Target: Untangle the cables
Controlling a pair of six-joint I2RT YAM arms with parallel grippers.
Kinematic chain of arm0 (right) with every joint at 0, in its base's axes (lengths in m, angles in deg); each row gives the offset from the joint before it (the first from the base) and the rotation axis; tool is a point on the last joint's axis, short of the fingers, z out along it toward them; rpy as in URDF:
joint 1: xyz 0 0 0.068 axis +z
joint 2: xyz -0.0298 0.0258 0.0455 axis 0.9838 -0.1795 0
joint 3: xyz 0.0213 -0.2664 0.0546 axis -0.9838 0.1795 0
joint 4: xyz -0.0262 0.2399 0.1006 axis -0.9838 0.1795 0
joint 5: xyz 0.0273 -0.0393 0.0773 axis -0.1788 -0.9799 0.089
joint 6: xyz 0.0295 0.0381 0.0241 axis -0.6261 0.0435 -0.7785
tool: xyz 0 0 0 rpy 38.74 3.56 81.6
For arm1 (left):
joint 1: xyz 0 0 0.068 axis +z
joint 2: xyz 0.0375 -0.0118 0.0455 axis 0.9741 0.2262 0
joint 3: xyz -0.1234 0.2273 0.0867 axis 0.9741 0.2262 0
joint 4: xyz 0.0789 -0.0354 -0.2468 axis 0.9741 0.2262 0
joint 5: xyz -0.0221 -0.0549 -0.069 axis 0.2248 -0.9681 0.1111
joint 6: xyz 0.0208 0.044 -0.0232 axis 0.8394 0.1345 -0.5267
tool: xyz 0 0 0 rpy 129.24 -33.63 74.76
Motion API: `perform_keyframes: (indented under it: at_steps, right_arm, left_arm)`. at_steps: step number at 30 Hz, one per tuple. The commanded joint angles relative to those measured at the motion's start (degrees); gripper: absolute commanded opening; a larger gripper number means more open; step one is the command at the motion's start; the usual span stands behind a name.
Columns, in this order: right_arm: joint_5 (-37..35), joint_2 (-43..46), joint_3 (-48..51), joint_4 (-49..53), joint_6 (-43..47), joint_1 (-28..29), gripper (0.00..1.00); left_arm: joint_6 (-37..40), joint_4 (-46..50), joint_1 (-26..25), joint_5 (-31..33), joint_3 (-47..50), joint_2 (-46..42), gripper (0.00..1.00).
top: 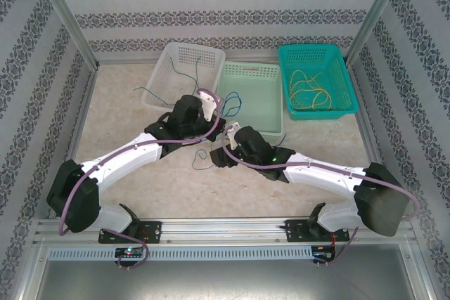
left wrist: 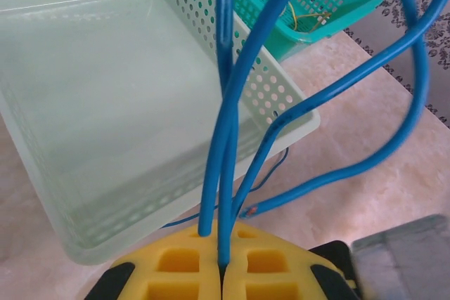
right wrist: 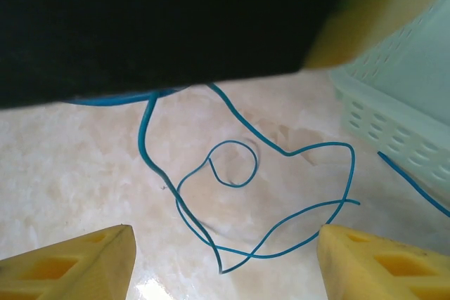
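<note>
Roughly midway: yellow cables lie in the teal basket; my left gripper pinches blue cables, right gripper spread above them.

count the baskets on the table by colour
white basket: 1
pale green basket: 1
teal basket: 1
total: 3
</note>
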Motion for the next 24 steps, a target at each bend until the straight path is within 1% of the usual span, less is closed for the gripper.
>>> perform_keyframes:
  at_steps: [1,6,9,12,14,16,17,18,19,24]
  right_arm:
    - [0.35,1.29,-0.1,-1.24,-1.15,0.72,0.69]
    - [0.15,-4.24,-2.92,-3.19,-2.14,0.81,0.68]
    - [-1.51,-8.87,-5.7,-3.51,-2.59,0.81,0.64]
    - [-3.89,-11.71,-7.82,-2.84,-2.77,0.81,0.47]
    - [-4.79,-11.38,-7.59,-2.4,-2.86,0.89,0.29]
    - [-5.37,-8.97,-5.92,-2.18,-2.94,1.06,0.12]
    - [-5.78,-7.24,-4.76,-1.83,-3.02,1.13,0.06]
    - [-6.08,-5.51,-3.72,-1.4,-3.01,1.25,0.02]
    - [-6.25,-3.54,-2.51,-0.75,-3.14,1.25,0.0]
    - [-7.75,5.22,2.1,3.53,-3.54,1.25,0.0]
  left_arm:
    - [-1.4,1.2,0.37,0.7,-2.74,0.73,0.01]
    - [-3.35,0.11,0.32,-0.03,-3.61,1.67,0.02]
    - [-4.7,-0.31,0.5,-0.52,-4.03,2.01,0.02]
    - [-5.51,-0.48,0.7,-0.69,-4.01,1.95,0.02]
    - [-5.68,0.09,1.18,0.0,-3.81,1.43,0.02]
    - [-5.72,0.7,2.12,0.99,-3.22,0.7,0.02]
    - [-5.85,0.86,2.81,1.08,-2.73,0.12,0.02]
    - [-6.04,0.78,3.33,1.22,-2.29,-0.31,0.02]
    - [-6.22,0.68,4.2,1.28,-1.77,-0.73,0.02]
    - [-6.61,0.59,6.06,0.68,-1.29,-1.75,0.03]
